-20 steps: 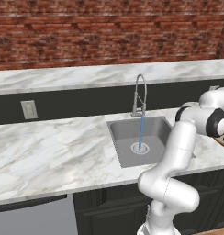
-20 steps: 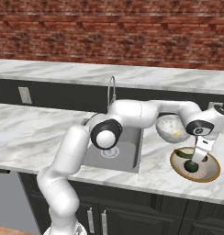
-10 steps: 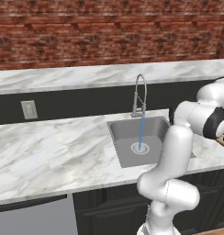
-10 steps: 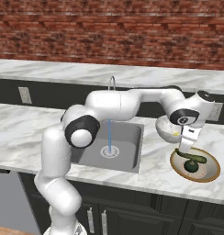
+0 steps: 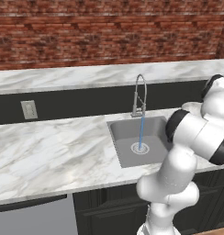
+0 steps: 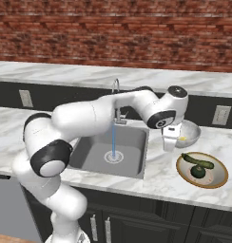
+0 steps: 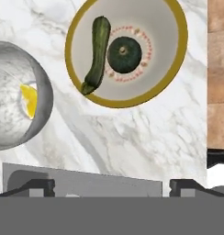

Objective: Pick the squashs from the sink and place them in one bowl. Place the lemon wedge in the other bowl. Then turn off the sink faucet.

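Left base view: sink (image 5: pixel 127 153) at centre of the white marble tabletop (image 5: pixel 49 151), chrome faucet (image 5: pixel 139 97) behind it, a blue stream of water running to the drain. Right base view: tool (image 6: pixel 169 144) right of centre, above the tabletop between the sink (image 6: pixel 137 156) and the two bowls; faucet (image 6: pixel 117 102) running. Tan bowl (image 6: pixel 218 180) at right holds both squashes; grey-white bowl (image 6: pixel 193 133) just behind it holds the lemon wedge (image 6: pixel 184 138). Hand view: tool fingers (image 7: pixel 40 186) spread wide at the bottom, nothing between them. Tan bowl (image 7: pixel 173 55) at top, slim squash (image 7: pixel 97 54) beside round squash (image 7: pixel 125 54) inside. Grey-white bowl (image 7: pixel 42 96) at left edge, lemon wedge (image 7: pixel 28 100) in it.
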